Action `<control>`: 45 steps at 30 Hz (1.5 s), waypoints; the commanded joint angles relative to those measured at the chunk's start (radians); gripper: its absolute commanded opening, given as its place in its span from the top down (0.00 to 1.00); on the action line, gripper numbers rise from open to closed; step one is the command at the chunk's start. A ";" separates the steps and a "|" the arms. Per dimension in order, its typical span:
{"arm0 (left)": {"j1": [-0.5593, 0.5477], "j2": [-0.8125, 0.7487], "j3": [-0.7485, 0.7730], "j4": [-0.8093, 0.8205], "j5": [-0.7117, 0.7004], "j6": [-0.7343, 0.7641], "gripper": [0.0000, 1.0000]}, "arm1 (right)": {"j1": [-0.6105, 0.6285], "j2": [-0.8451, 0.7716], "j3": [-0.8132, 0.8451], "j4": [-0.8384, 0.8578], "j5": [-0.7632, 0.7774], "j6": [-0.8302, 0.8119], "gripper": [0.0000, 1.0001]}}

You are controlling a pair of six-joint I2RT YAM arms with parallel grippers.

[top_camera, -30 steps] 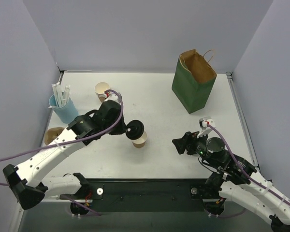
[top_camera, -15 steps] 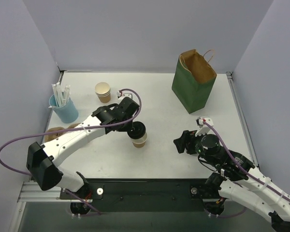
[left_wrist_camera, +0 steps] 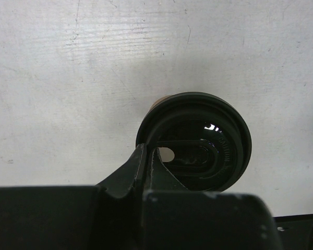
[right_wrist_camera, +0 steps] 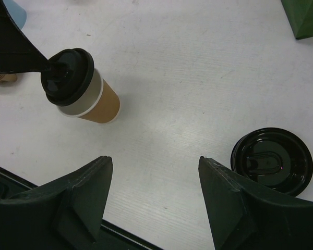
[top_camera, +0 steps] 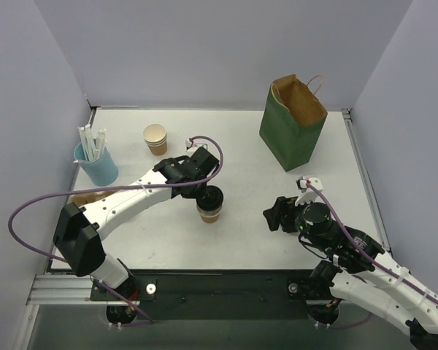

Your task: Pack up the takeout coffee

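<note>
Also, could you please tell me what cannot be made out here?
Top view: spare black lid hidden under the right arm.
Left wrist view: takeout coffee is nearly all lid; left gripper covers the rim.
Right wrist view: green bag cut off by the frame corner.

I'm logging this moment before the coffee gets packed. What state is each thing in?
Coffee cup: upright, lid not yet on.
Left gripper: shut, tips holding the black lid over the cup.
Right gripper: open, holding nothing.
Green bag: upright, mouth open.
Bare paper cup: upright, no lid.
Spare lid: lying flat, on no cup.
Blue cup: upright, straws inside.
</note>
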 commanded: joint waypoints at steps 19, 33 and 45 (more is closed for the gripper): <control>-0.022 0.027 -0.080 0.079 0.020 -0.024 1.00 | 0.000 0.134 0.056 0.084 0.008 0.007 0.31; -0.028 0.005 -0.048 0.050 0.032 -0.043 0.71 | -0.132 0.490 0.156 0.304 -0.379 0.126 0.29; 0.036 -0.147 -0.115 0.139 0.100 -0.034 0.46 | -0.160 0.641 0.216 0.348 -0.554 0.085 0.29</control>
